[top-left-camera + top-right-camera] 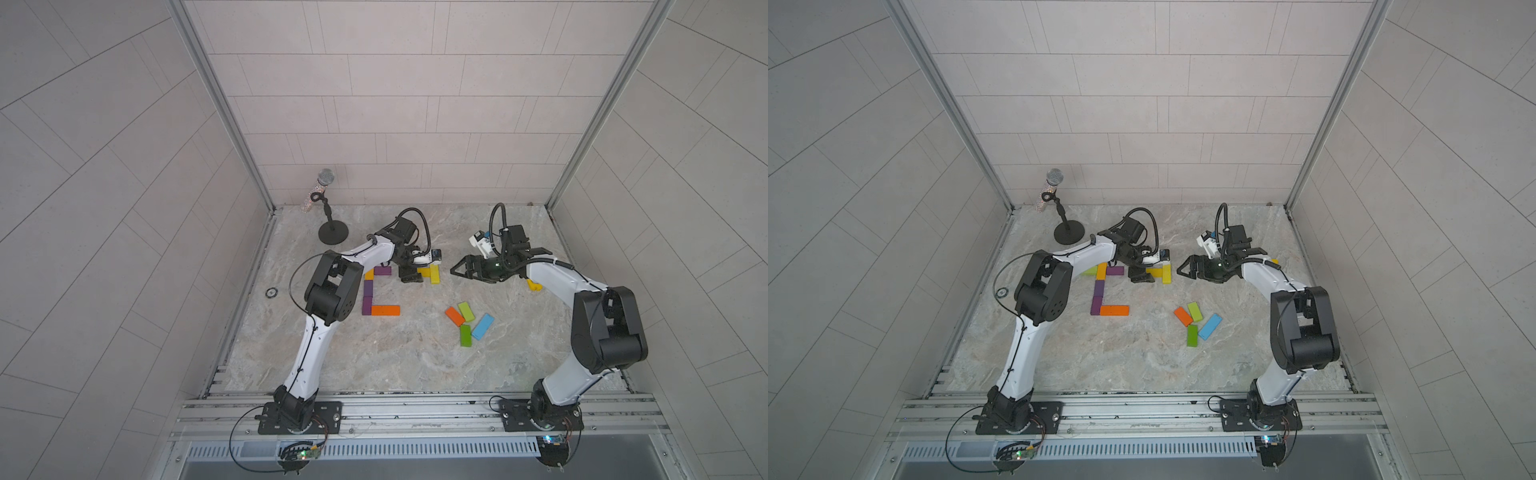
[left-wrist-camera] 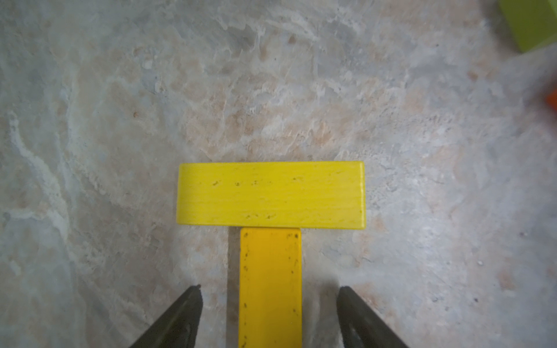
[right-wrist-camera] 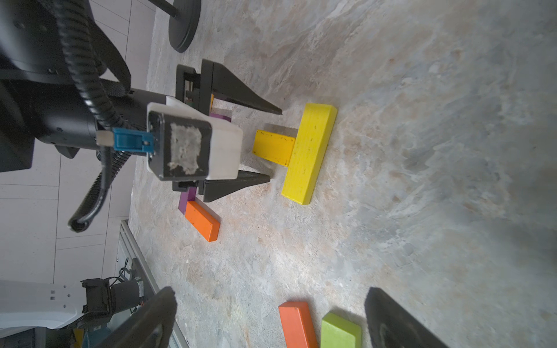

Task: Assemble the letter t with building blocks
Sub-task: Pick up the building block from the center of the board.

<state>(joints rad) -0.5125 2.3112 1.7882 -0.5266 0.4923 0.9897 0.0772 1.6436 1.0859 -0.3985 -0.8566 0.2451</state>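
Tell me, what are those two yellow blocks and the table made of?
Both the lemon-yellow block and the darker yellow block look like painted wood: faint grain lines, small dark chips in a matte coat. The tabletop looks like marbled stone, possibly a printed sheet: veined grey and pink.

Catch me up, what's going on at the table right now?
The left claw stands open astride a darker yellow block, touching neither side. That block butts end-on against the middle of a lighter yellow block, so the two lie flat as a T. The right claw hovers open and empty nearby. Four spare blocks lie loose near it, and purple and orange blocks form a bracket shape beside the T.
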